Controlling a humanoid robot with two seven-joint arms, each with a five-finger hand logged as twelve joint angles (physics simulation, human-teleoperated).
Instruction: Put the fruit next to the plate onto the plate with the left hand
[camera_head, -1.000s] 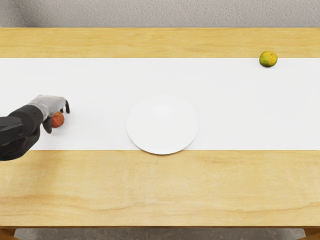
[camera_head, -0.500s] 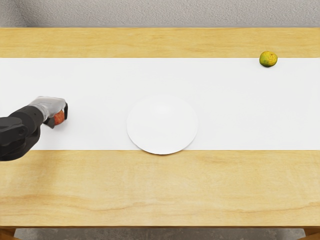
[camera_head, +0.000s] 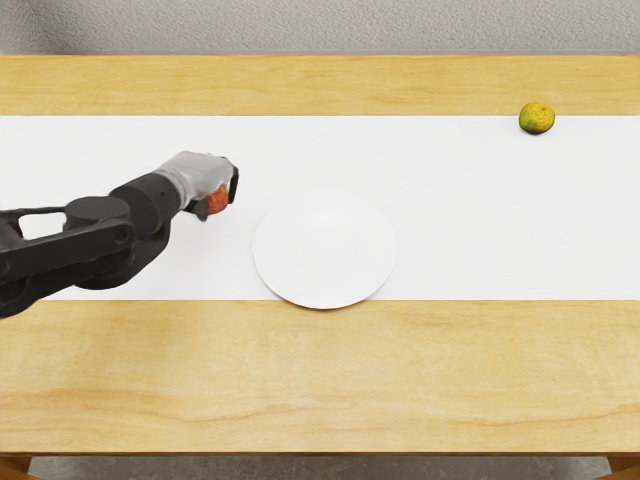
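Ctr-left of frame: left hand (camera_head: 208, 183) w/ fingers curled round small red-orange fruit (camera_head: 217, 201); just left of round white plate (camera_head: 323, 255), not over it. Green-yellow round fruit (camera_head: 537, 117) sits upper right, well apart.

The setting is a simulated tabletop test scene, laid out like a plain dining spot. A white plate (camera_head: 330, 250) sits in the middle of a white runner (camera_head: 480, 220) spread along a pale wooden table (camera_head: 320, 380), whose grain shows both in front of and behind the plate. Far to the plate's right and behind it lies a greenish-orange fruit (camera_head: 537, 118). Behind the plate, past the table's far edge, runs a grey speckled surface (camera_head: 320, 25). A dark robot arm (camera_head: 80, 245) reaches in from the plate's left.
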